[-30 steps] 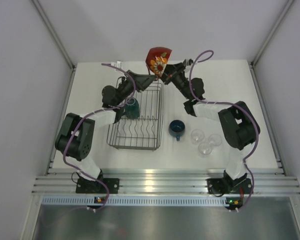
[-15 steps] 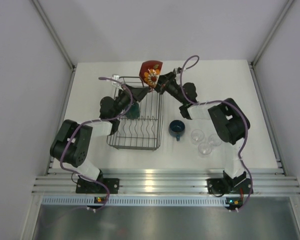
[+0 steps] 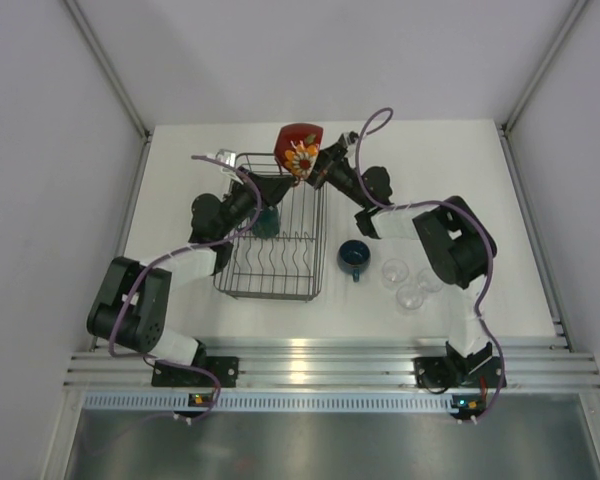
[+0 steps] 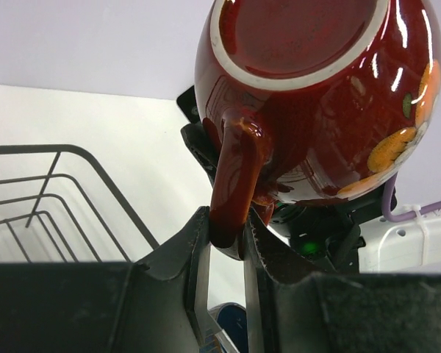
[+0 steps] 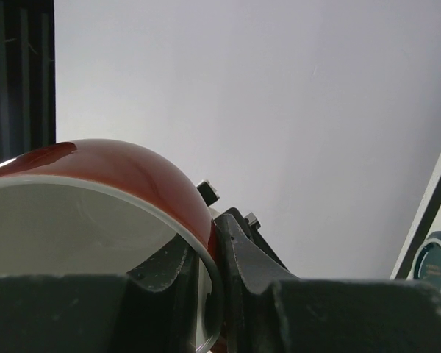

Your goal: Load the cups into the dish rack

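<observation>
Your dark wire dish rack (image 3: 268, 295) holds only the teal mug (image 3: 265, 222) so far. The glossy, flower-painted red cup (image 3: 298, 143) hangs above the rack's far right corner, rim clamped by the right gripper (image 5: 209, 250), handle pinched by the left gripper (image 4: 226, 226). Right of the rack, the small dark-blue cup (image 3: 353, 257) and three tiny clear glasses (image 3: 395, 270) remain to load.
</observation>
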`<action>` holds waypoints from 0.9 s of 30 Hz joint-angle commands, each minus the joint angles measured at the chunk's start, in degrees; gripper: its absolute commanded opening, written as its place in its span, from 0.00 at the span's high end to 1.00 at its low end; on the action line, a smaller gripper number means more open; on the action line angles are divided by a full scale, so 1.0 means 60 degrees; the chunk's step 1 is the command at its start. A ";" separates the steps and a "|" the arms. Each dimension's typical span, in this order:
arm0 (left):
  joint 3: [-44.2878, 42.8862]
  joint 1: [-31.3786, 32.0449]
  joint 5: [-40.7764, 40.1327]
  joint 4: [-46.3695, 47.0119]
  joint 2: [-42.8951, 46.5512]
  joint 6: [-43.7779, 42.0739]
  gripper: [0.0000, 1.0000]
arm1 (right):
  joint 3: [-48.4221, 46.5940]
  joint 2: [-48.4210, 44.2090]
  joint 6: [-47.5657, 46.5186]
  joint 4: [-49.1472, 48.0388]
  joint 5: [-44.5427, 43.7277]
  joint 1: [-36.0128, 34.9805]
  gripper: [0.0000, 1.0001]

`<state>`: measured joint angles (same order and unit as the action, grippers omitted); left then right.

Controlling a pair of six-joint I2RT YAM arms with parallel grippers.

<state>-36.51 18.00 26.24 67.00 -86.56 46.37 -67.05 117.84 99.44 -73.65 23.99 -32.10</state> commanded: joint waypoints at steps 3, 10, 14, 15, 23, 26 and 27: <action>-0.0506 -0.0495 -0.1399 0.0336 0.1755 -0.2585 1.00 | -0.0383 0.0296 -0.0138 -0.4073 0.0498 0.0120 0.97; -0.0741 -0.0495 -0.1999 -0.1425 0.2430 -0.3655 1.00 | -0.0603 0.0692 -0.0108 -0.4059 0.0616 0.0105 0.96; -0.0712 -0.0480 -0.2264 -0.1528 0.2504 -0.3802 1.00 | -0.0691 0.0838 -0.0079 -0.4059 0.0748 0.0091 0.94; -0.0712 -0.0495 -0.2278 -0.1528 0.2489 -0.3817 1.00 | -0.0662 0.0867 -0.0079 -0.4073 0.0748 0.0076 0.94; -0.0522 -0.0408 -0.2819 -0.1353 0.2723 -0.3949 1.00 | -0.0735 0.1087 -0.0094 -0.4073 0.0807 0.0091 0.92; -0.0550 -0.0262 -0.3184 -0.1353 0.2724 -0.4153 1.00 | -0.0764 0.1117 -0.0195 -0.4059 0.0836 0.0062 0.92; -0.0579 -0.0174 -0.3245 -0.1353 0.2723 -0.4256 1.00 | -0.0764 0.1088 -0.0225 -0.4073 0.0836 0.0061 0.92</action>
<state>-36.64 18.74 18.87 44.99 -75.44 29.28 -71.40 123.22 98.56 -76.71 27.49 -33.43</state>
